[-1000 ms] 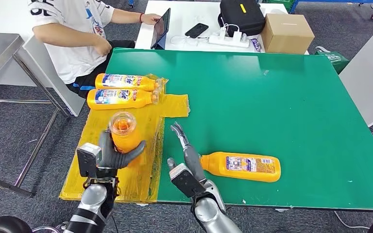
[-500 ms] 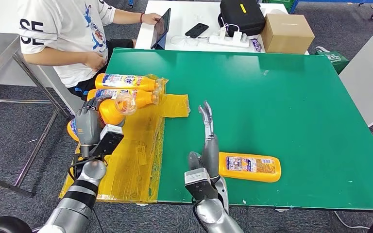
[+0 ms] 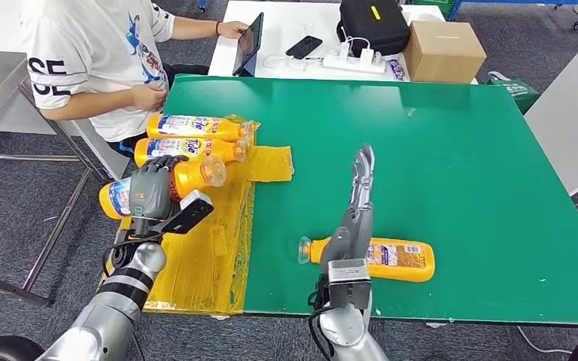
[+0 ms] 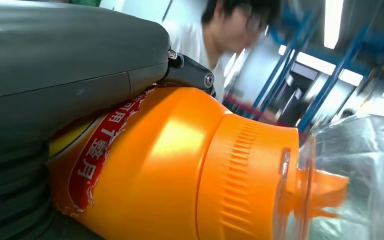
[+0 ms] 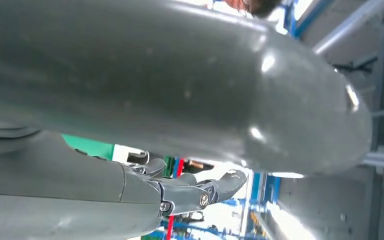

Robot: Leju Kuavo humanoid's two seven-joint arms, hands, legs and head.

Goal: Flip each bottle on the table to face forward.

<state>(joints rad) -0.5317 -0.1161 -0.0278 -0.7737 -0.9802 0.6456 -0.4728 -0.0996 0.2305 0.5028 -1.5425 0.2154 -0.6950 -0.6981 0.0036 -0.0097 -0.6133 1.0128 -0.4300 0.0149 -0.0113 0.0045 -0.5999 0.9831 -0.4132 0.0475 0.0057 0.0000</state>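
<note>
My left hand (image 3: 150, 195) grips an orange dish-soap bottle (image 3: 188, 177) over the yellow plastic sheet (image 3: 211, 241), holding it on its side with the clear cap toward the green table. Up close the same bottle (image 4: 180, 170) shows its orange neck and clear cap, and my left hand (image 4: 55, 75) wraps its body. Two more orange bottles (image 3: 192, 126) (image 3: 188, 149) lie side by side on the sheet's far end. Another orange bottle (image 3: 380, 258) lies on the green table (image 3: 436, 143) near the front edge. My right hand (image 3: 355, 207) stands raised over its left half, fingers straight and holding nothing; the right hand (image 5: 180, 195) shows its dark fingers extended.
A person in a white shirt (image 3: 94, 56) sits at the table's far left corner, hands near the two bottles. A white table behind holds a tablet (image 3: 250, 41), a phone, a power strip, a black bag (image 3: 372, 22) and a cardboard box (image 3: 444, 49).
My left hand has tipped its bottle from upright to lying sideways and carried it toward the far left. My right hand has swung up and rightward, fingers now pointing away from me.
</note>
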